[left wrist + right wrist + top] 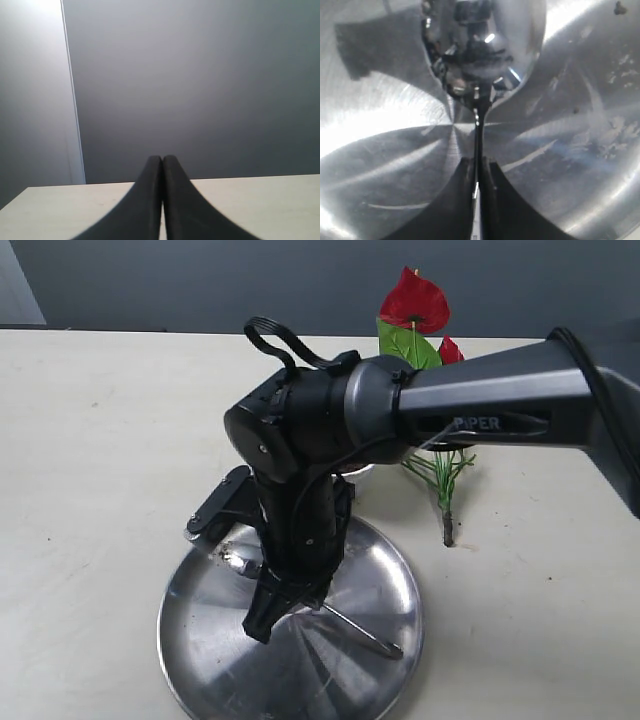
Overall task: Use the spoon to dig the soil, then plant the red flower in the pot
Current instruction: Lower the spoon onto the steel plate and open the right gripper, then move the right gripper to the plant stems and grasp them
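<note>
The right gripper (477,172), clamped on the spoon (481,55) handle over the steel plate (200,635), risks the thin handle twisting in its pinch, while the red flower (415,302) waits at one o'clock; the left gripper (162,165) sits closed, empty.

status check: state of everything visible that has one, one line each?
right gripper: shut on the spoon handle, over the steel plate.
spoon: held, bowl down at the plate surface; no soil visible in it.
left gripper: shut, empty, pointing at the wall, away from the work.
red flower: upright behind the arm, base in view; not planted.
steel plate: flat on the table, a few soil specks on it.
</note>
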Tool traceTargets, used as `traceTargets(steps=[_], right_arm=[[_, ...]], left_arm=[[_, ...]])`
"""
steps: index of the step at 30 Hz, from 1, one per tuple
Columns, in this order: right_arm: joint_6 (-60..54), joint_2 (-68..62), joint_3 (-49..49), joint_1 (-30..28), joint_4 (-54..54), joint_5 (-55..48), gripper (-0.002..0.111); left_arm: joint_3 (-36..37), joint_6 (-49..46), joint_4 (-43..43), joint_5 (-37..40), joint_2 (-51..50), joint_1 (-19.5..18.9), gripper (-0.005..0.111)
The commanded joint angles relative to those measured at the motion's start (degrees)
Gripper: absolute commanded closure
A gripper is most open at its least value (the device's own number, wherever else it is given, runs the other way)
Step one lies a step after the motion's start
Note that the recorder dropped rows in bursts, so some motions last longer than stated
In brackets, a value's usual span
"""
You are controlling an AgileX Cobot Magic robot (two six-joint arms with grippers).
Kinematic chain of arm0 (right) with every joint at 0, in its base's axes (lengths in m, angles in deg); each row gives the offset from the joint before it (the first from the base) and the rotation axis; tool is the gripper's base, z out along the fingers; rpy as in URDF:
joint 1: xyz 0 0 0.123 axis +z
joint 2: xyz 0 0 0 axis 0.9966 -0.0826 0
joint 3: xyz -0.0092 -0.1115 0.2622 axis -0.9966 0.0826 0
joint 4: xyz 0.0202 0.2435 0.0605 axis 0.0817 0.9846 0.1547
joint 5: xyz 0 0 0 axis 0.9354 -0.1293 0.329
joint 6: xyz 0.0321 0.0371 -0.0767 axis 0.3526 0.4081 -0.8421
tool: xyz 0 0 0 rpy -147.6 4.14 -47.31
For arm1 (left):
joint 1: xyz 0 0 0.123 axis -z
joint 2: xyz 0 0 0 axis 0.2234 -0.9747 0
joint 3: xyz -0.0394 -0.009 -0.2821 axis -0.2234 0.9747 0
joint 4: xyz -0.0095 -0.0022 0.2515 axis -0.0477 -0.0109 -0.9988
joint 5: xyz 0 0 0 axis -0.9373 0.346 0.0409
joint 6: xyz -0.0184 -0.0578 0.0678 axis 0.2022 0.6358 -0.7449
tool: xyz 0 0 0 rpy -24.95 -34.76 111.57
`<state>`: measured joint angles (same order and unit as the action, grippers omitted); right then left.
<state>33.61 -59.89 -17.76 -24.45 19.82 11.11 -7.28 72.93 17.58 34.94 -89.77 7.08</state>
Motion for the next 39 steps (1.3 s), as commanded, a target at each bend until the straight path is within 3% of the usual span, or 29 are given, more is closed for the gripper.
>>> traceTargets(steps=[1, 6, 8, 16, 22, 25, 27, 34, 39], right_arm=[[-1.6, 0.5, -0.3, -0.3, 2.9, -2.2, 0.106], [-1.9, 0.5, -0.3, -0.3, 3.6, -3.4, 0.075], [-1.9, 0.7, -0.3, -0.3, 4.1, -4.5, 0.070], [4.4, 9.1, -0.3, -0.3, 2.9, -7.0, 0.071], [22.6, 20.2, 1.3, -1.8, -13.5, -2.6, 0.091], [26.0, 24.9, 4.4, -6.2, -15.3, 0.2, 0.099], [26.3, 26.4, 6.9, -10.0, -15.3, 2.8, 0.098], [26.7, 24.3, 12.8, -26.5, -11.1, 15.3, 0.080], [26.2, 21.9, 12.8, -30.5, -7.7, 22.5, 0.070]], left_arm=[[-0.2, 0.3, 0.4, -0.2, 0.1, 0.3, 0.106], [-0.2, 0.3, 0.4, -0.2, 0.1, 0.3, 0.106], [-0.2, 0.3, 0.4, -0.2, 0.1, 0.3, 0.106], [-0.2, 0.3, 0.4, -0.2, 0.1, 0.3, 0.106], [-0.2, 0.3, 0.4, -0.2, 0.1, 0.3, 0.106], [-0.2, 0.3, 0.4, -0.2, 0.1, 0.3, 0.106], [-0.2, 0.3, 0.4, -0.2, 0.1, 0.8, 0.106], [-0.2, 0.3, 0.4, -0.2, 0.1, 1.0, 0.106], [-0.2, 0.3, 0.4, -0.2, 0.1, 1.0, 0.106]])
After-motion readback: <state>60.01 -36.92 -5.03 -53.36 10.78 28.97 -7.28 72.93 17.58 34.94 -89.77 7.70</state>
